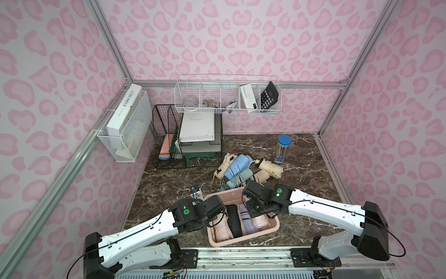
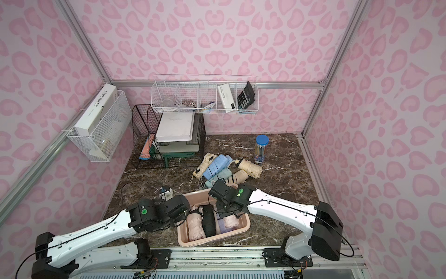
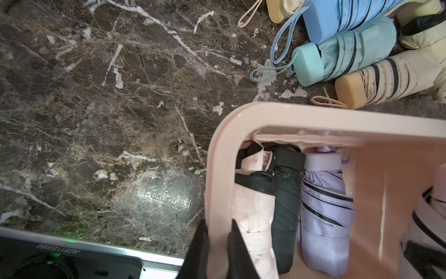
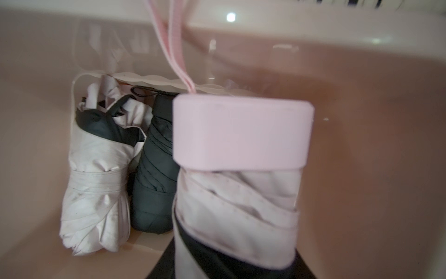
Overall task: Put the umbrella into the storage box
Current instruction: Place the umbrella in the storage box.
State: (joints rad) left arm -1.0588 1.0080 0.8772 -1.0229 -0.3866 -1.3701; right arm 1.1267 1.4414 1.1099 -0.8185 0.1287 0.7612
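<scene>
A loose pile of folded umbrellas was seen on the dark marble table [image 1: 301, 174] just beyond the storage box [image 1: 246, 238]: a blue umbrella [image 1: 239, 164], a mint umbrella [image 1: 239, 178] and a striped cream umbrella [image 1: 261, 176] nearest the far rim. A blue-lidded pencil jar [image 1: 281, 148] stood farther back on the right, and a black wire file rack [image 1: 166, 135] at the far left. Inside the box, three umbrellas were packed side by side from the left wall: a pale pink umbrella [image 1: 222, 229], a black umbrella [image 1: 234, 222] and a lilac umbrella [image 1: 248, 224]. The box's left rim was pinched between the closed fingers of the left pincer [image 3: 218, 232]. The pink umbrella [image 4: 241, 188] was gripped around its canopy by the right pincer [image 4: 235, 258], its handle end pointing away from the pincer toward the far wall. It was held high inside the box's right part, beside the lilac one. It was not touching the floor.
</scene>
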